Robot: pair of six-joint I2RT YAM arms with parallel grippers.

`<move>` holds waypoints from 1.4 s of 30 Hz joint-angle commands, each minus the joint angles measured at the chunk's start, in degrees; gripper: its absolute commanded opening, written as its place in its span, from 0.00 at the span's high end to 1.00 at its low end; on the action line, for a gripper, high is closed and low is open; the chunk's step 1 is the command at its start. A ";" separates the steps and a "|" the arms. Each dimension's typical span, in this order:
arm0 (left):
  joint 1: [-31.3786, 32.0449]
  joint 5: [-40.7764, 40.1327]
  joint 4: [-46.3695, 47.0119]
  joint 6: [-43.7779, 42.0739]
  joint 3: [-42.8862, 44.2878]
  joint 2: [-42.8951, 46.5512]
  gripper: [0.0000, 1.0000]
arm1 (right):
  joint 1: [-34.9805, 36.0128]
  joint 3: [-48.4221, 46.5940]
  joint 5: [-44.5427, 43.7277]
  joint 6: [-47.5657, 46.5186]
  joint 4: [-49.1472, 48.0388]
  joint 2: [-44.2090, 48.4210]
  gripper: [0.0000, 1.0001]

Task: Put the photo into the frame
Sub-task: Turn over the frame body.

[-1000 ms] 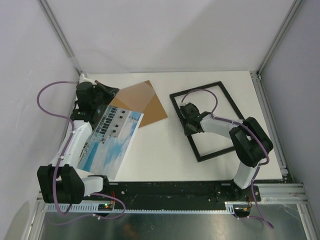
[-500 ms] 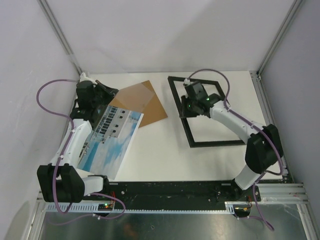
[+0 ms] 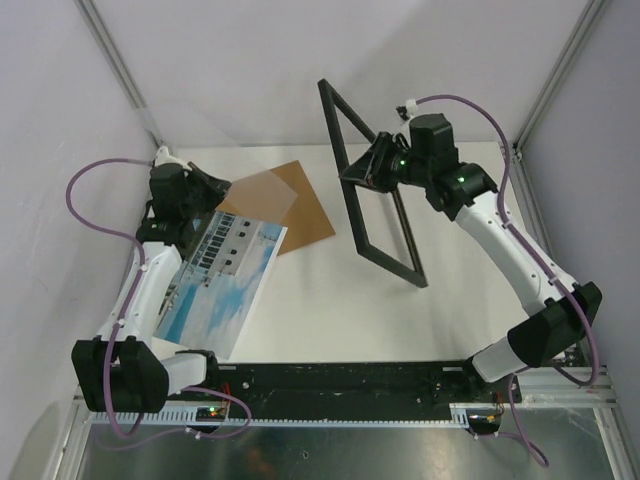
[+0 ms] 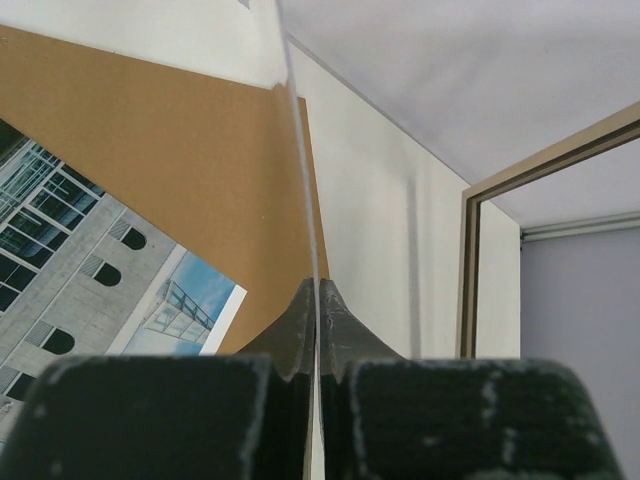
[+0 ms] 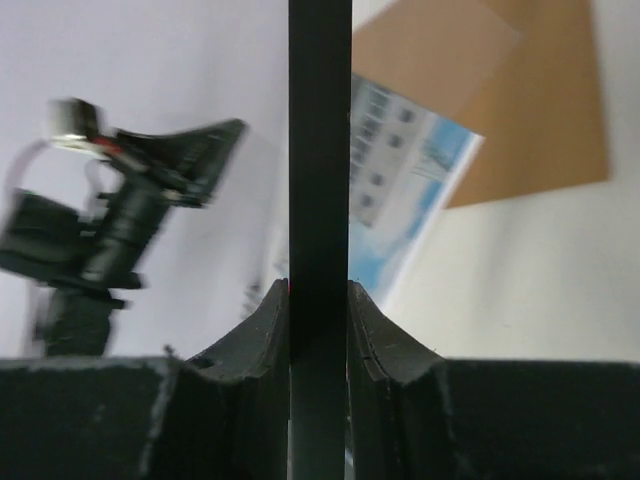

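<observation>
**Top external view: frame held on edge, photo flat on the table**

Top external view shows the frame [image 3: 388,264] standing steeply tilted at about 1 o'clock on the table [image 3: 320,310]. Its upper corner reaches toward the back wall. Whether its lowest corner touches the table cannot be told. The right gripper [image 3: 362,172] is clamped on the frame's left bar. In the right wrist view the right gripper [image 5: 320,290] has both jaws pressed against the thin black edge of the frame [image 5: 320,150].

The photo [image 3: 220,285] lies face up at about 8 o'clock, its building and blue sky showing, with the left arm along its left edge. It is well apart from the frame.

The brown backing board [image 3: 305,225] lies at about 11 o'clock, just beyond the photo's far corner. The left gripper [image 3: 205,185] sits at 10 o'clock. In the left wrist view the left gripper [image 4: 315,290] is fully closed on the edge of a thin clear sheet [image 4: 300,150], which rises above the board [image 4: 170,130] and the photo [image 4: 70,250].
</observation>
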State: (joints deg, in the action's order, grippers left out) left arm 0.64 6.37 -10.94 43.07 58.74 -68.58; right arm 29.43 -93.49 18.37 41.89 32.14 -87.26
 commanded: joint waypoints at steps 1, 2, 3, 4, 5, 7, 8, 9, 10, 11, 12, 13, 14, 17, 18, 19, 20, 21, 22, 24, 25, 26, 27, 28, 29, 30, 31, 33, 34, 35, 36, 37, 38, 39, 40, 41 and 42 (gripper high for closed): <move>-0.47 -0.10 1.94 -2.19 3.91 2.72 1.00 | -1.90 1.80 8.74 16.42 -18.20 6.22 1.00; -0.47 0.06 1.87 -2.29 3.96 2.82 1.00 | -2.39 3.44 9.56 20.14 -22.05 7.06 1.00; -0.47 0.23 1.79 -2.33 3.99 2.96 1.00 | -2.95 5.40 10.23 22.65 -25.03 7.87 1.00; -0.47 0.36 1.75 -2.40 3.96 3.03 1.00 | -3.44 7.39 10.65 25.28 -28.23 8.50 1.00; -0.47 0.51 1.64 -2.39 3.94 3.11 1.00 | -4.00 8.83 10.99 27.07 -30.89 9.12 1.00; -0.47 0.84 1.52 -2.44 3.97 3.21 1.00 | -5.08 11.86 11.58 30.35 -36.05 10.05 1.00; -0.47 0.97 1.48 -2.45 4.04 3.24 1.00 | -5.65 13.74 11.90 32.29 -38.14 10.42 1.00; -0.47 1.08 1.42 -2.46 4.07 3.26 1.00 | -6.38 15.52 12.45 34.05 -41.38 10.70 1.00; -0.47 1.18 1.43 -2.46 4.13 3.22 1.00 | -6.92 17.94 12.90 36.29 -43.92 11.01 1.00; -0.47 1.27 1.35 -2.46 4.20 3.20 1.00 | -7.58 19.77 13.39 38.11 -47.44 11.17 1.00; -0.47 1.36 1.36 -2.46 4.28 3.19 1.00 | -8.05 22.00 13.82 40.26 -50.07 11.29 1.00; -0.47 1.41 1.31 -2.46 4.37 3.19 1.00 | -8.50 23.65 14.20 41.85 -53.37 11.40 1.00; -0.47 1.43 1.34 -2.51 4.50 3.10 1.00 | -8.77 25.70 14.40 43.71 -55.94 11.41 1.00; -0.47 1.48 1.21 -2.59 4.68 2.79 1.00 | -9.43 30.42 14.43 48.12 -63.14 11.48 1.00; -0.47 1.47 1.11 -2.61 4.65 2.72 1.00 | -9.59 31.90 14.33 49.00 -64.56 11.53 1.00; -0.47 1.41 1.06 -2.63 4.68 2.65 1.00 | -9.80 33.12 14.24 49.87 -65.88 11.61 1.00; -0.47 1.43 0.99 -2.68 4.66 2.61 1.00 | -9.95 34.57 14.06 50.49 -66.99 11.69 1.00; -0.43 1.44 0.95 -2.70 4.64 2.59 1.00 | -10.11 35.73 13.93 51.36 -68.55 11.68 1.00; -0.32 1.40 0.94 -2.71 4.59 2.58 1.00 | -10.28 37.06 13.78 51.93 -69.68 11.72 1.00; -0.14 1.26 0.84 -2.77 4.51 2.57 1.00 | -10.56 39.13 13.84 52.65 -71.54 11.87 1.00; -0.04 1.18 0.79 -2.84 4.48 2.62 1.00 | -10.68 39.94 13.99 52.84 -72.10 11.77 1.00; 0.05 1.05 0.81 -2.87 4.47 2.64 1.00 | -10.83 40.48 14.51 52.98 -72.51 11.68 1.00; 0.14 0.99 0.78 -2.93 4.46 2.65 1.00 | -10.99 40.97 15.03 53.09 -72.85 11.46 1.00; 0.23 0.96 0.76 -2.96 4.46 2.61 1.00 | -11.16 41.31 15.65 53.15 -72.93 11.35 1.00; 0.28 0.90 0.71 -2.98 4.45 2.55 1.00 | -11.33 41.60 16.04 52.83 -72.71 11.51 1.00; 0.39 0.87 0.73 -2.94 4.45 2.51 1.00 | -11.55 41.80 16.37 52.05 -71.76 11.73 0.99; 0.44 0.81 0.74 -2.92 4.45 2.45 1.00 | -11.79 41.85 16.58 51.40 -70.80 12.14 0.97; 0.70 0.63 0.68 -2.91 4.45 2.34 1.00 | -12.30 41.89 17.15 49.72 -68.17 12.85 0.90; 0.82 0.56 0.71 -2.91 4.45 2.33 1.00 | -12.73 41.94 17.41 48.65 -66.64 13.27 0.84; 0.97 0.52 0.73 -2.90 4.45 2.27 1.00 | -13.04 41.96 17.67 47.72 -65.34 13.84 0.79; 1.04 0.41 0.69 -2.90 4.45 2.25 1.00 | -13.54 41.93 17.89 46.60 -63.64 14.25 0.72; 1.12 0.36 0.72 -2.90 4.41 2.23 1.00 | -14.15 41.92 18.13 45.69 -62.17 14.77 0.67; 1.16 0.29 0.69 -2.90 4.39 2.18 1.00 | -14.63 41.95 18.33 44.66 -60.56 15.11 0.62; 1.18 0.26 0.72 -2.90 4.38 2.16 1.00 | -15.26 41.93 18.57 43.84 -59.27 15.55 0.58; 1.23 0.19 0.77 -2.90 4.33 2.14 1.00 | -15.67 41.91 18.78 42.90 -58.01 16.03 0.54; 1.22 0.16 0.76 -2.86 4.26 2.14 1.00 | -16.22 41.91 19.06 42.21 -57.03 16.36 0.51; 1.30 0.15 0.80 -2.84 4.22 2.09 1.00 | -16.76 41.90 19.28 41.38 -55.97 16.74 0.48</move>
State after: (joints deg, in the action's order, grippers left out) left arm 1.50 7.20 -12.80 41.54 60.55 -67.44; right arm 14.44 -50.87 35.53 87.94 -27.46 -73.52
